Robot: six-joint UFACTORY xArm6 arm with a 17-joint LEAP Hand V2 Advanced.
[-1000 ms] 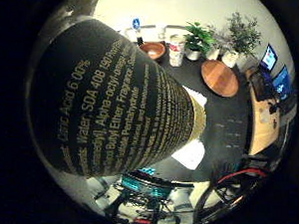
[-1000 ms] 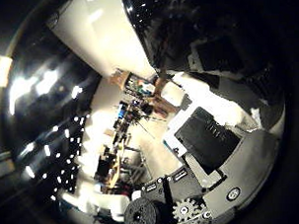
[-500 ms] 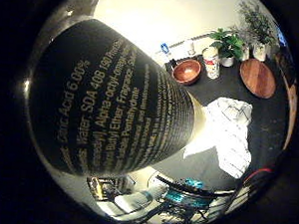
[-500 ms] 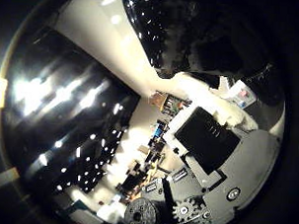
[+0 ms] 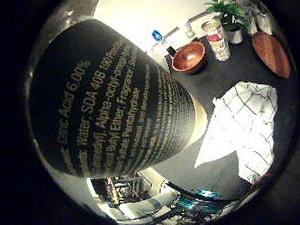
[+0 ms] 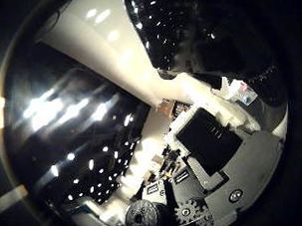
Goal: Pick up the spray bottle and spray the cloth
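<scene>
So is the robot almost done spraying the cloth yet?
Partly. Done: the spray bottle looks picked up, since it fills the palm view, close against the hand, with the dark table far beneath it. In hand: the bottle is up over the table near the checked cloth. Left: the spraying itself; no mist or wet patch shows on the cloth, and the nozzle is out of sight.
</scene>
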